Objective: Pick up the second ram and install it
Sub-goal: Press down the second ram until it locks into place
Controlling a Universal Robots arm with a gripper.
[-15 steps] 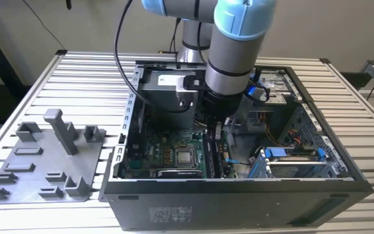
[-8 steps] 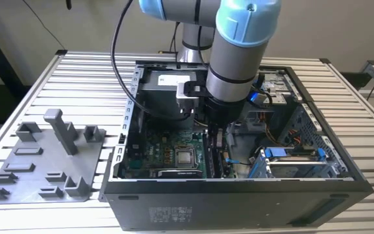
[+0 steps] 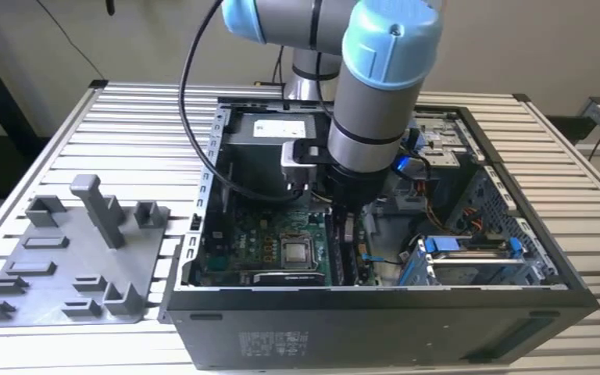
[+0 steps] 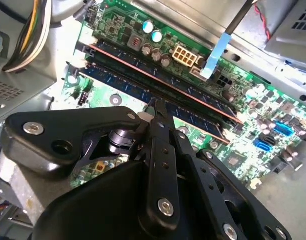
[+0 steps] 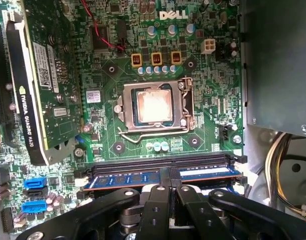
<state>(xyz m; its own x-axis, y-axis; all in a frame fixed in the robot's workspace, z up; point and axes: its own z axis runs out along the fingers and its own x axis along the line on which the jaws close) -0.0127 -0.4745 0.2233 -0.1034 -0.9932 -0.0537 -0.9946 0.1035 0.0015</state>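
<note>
Exterior view first: I see my arm reaching straight down into the open computer case [image 3: 508, 234], which lies on its side on the slatted counter [image 3: 60, 141] so the motherboard [image 3: 263, 250] faces up and the slots can be reached from above. The gripper [image 3: 344, 212] sits low over the memory slots beside the processor socket [image 3: 298, 251]. On the exterior view's left stands the grey tray [image 3: 71, 269] with its upright posts, well apart from the case; I see no stick on it. Second wrist view: the fingers [image 4: 158, 112] are brought together into one narrow point, with nothing clamped between them as far as I can tell, and that tip rests on or just above the top edge of the second ram [image 4: 117, 82], roughly at the middle of its length. I judge this is a pressing posture, closed so the tip bears on the thin edge. The stick stands on edge in its slot, its long axis running parallel to the neighbouring red-edged module [image 4: 193, 90], close beside it. First wrist view: the second ram [image 5: 127, 178] lies along the slot bank just next to the socket [image 5: 153, 107], its long axis running from one white end latch [image 5: 81, 176] toward the other, flat face toward the socket, with the closed fingers [image 5: 165, 180] over its midpoint. Whether it is fully seated I cannot tell.
</note>
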